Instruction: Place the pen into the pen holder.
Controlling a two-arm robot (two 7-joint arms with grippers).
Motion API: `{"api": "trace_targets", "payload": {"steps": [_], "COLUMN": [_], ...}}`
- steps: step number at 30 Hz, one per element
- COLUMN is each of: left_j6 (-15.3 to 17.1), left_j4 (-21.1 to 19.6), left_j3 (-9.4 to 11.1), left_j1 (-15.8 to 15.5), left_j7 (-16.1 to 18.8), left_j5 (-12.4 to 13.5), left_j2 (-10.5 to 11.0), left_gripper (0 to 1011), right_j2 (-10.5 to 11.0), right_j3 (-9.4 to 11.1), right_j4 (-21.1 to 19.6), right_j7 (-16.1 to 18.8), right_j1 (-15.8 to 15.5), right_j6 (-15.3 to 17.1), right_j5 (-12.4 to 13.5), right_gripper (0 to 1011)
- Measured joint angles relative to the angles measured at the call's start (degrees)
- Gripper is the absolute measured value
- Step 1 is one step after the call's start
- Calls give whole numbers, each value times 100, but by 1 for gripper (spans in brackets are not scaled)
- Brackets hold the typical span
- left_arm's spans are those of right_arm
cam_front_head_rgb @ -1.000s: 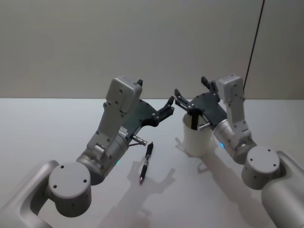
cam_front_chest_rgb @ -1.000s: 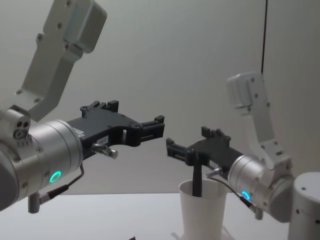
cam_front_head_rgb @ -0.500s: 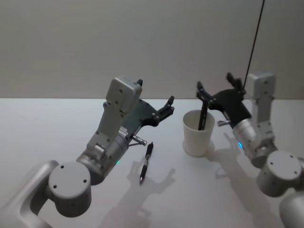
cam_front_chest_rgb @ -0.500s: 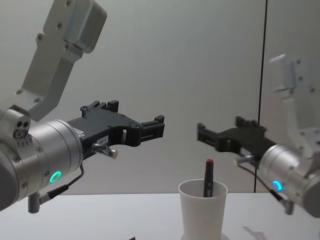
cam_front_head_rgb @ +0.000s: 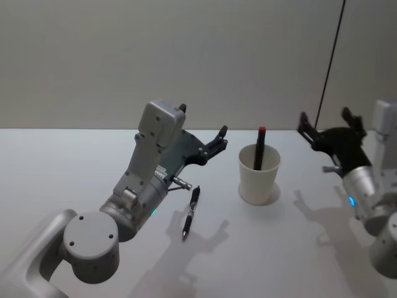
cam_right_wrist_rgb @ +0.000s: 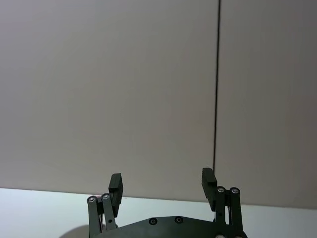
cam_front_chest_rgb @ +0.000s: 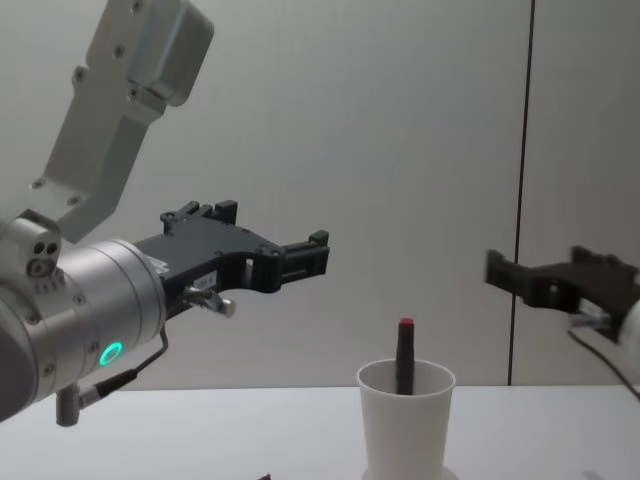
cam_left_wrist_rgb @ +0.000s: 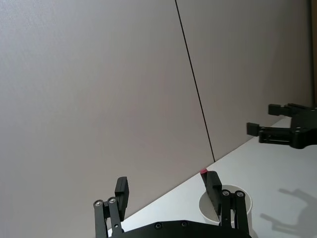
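The white paper cup pen holder (cam_front_head_rgb: pixel 258 184) stands on the table right of centre, also in the chest view (cam_front_chest_rgb: pixel 402 432). A black pen with a red cap (cam_front_head_rgb: pixel 260 149) stands upright in it, its top above the rim (cam_front_chest_rgb: pixel 404 352). Another black pen (cam_front_head_rgb: pixel 191 211) lies flat on the table to the cup's left. My right gripper (cam_front_head_rgb: pixel 324 121) hovers open and empty to the right of the cup, well clear of it (cam_right_wrist_rgb: pixel 162 182). My left gripper (cam_front_head_rgb: pixel 202 120) is raised open above the lying pen, empty (cam_left_wrist_rgb: pixel 167 188).
The table (cam_front_head_rgb: pixel 56 167) is plain white, with a grey wall behind. A thin dark vertical seam (cam_front_head_rgb: pixel 330 59) runs down the wall behind the right gripper. Open tabletop lies in front of the cup and on the left side.
My right gripper has let go of the red-capped pen, which now stands in the cup, and has drawn back to the right. The left arm has not moved.
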Motion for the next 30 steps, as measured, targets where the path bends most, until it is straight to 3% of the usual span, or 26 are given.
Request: {"api": "trace_targets", "payload": {"steps": [12, 30], "left_j6": [0, 8], "left_j4": [0, 2], "left_j3": [0, -4], "left_j1": [0, 0], "left_j7": [0, -5], "left_j5": [0, -5], "left_j2": [0, -2], "left_gripper": [1004, 1004], "right_j2": [283, 449], "right_j3": [207, 331], "right_j4": [-818, -1249], "right_j7": [-246, -383], "right_j1": [-632, -996], "right_j6": [492, 738], "right_j5": [291, 452], "right_gripper": [1001, 1002]}}
